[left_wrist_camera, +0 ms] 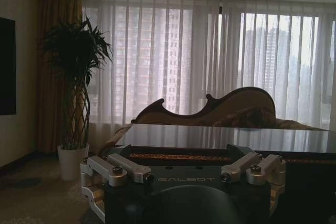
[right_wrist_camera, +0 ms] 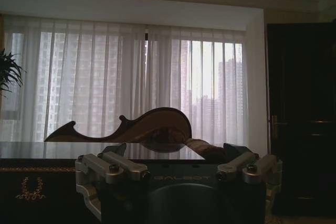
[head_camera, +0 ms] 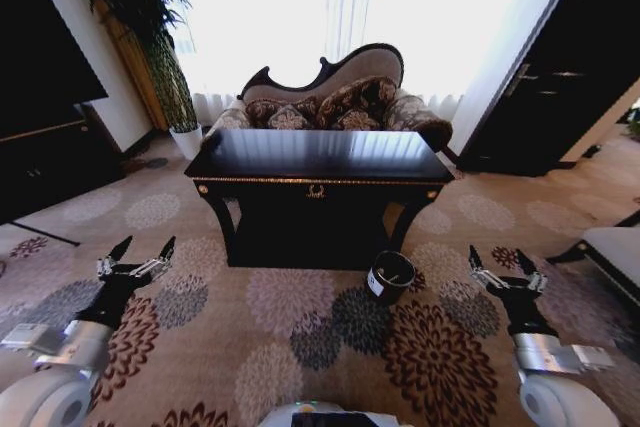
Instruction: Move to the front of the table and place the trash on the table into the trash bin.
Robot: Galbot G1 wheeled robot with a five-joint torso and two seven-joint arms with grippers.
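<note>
The table [head_camera: 318,157] stands in the middle of the patterned carpet [head_camera: 300,337], its glossy black top mirroring the bright curtains [head_camera: 330,7] behind it; a gold emblem sits at the centre of its front apron. No trash can be made out on the tabletop from the head view (glare covers much of the surface, so small items would be hard to tell). Behind the table's far edge is a curved-back sofa [head_camera: 330,97] with patterned cushions, and a tall potted plant [head_camera: 150,37] rises off the table's far left corner, by the wall.

The trash bin [head_camera: 389,276] rests on the carpet just in front of the table's front right leg, tilted a little, with a white label on its side.

Both arms are held low and forward, well short of the table's front edge. The left gripper [head_camera: 141,252] hovers over the carpet to the left, its two fingers spread apart with nothing between them. The right gripper [head_camera: 503,263] hovers over the carpet to the right, beyond the bin, its fingers likewise apart and empty.
</note>
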